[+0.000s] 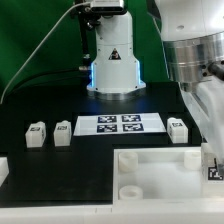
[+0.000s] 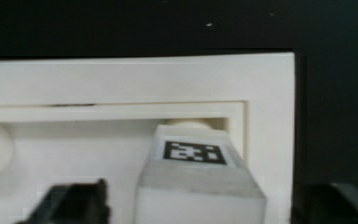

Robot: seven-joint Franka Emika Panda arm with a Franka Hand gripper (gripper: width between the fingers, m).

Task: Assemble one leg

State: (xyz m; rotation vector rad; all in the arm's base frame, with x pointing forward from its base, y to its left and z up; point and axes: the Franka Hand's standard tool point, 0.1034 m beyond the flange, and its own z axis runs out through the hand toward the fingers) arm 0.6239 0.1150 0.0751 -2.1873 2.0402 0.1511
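Note:
In the wrist view a white leg (image 2: 197,175) with a black-and-white tag stands upright at a round corner hole of the large white tray-like part (image 2: 140,78). My gripper (image 2: 202,205) straddles this leg. Its dark fingers (image 2: 69,202) stand on either side with a small gap to the leg, so it is open. In the exterior view the gripper (image 1: 211,160) is at the tray's (image 1: 165,165) corner on the exterior view's right, with the leg's tag (image 1: 212,172) showing below it. Three more legs lie behind the tray: two on the left (image 1: 36,134) (image 1: 63,132) and one on the right (image 1: 178,129).
The marker board (image 1: 120,123) lies flat between the loose legs. The robot base (image 1: 112,60) stands behind it against the green backdrop. Another round corner hole (image 1: 128,190) of the tray is at the front. The table is black.

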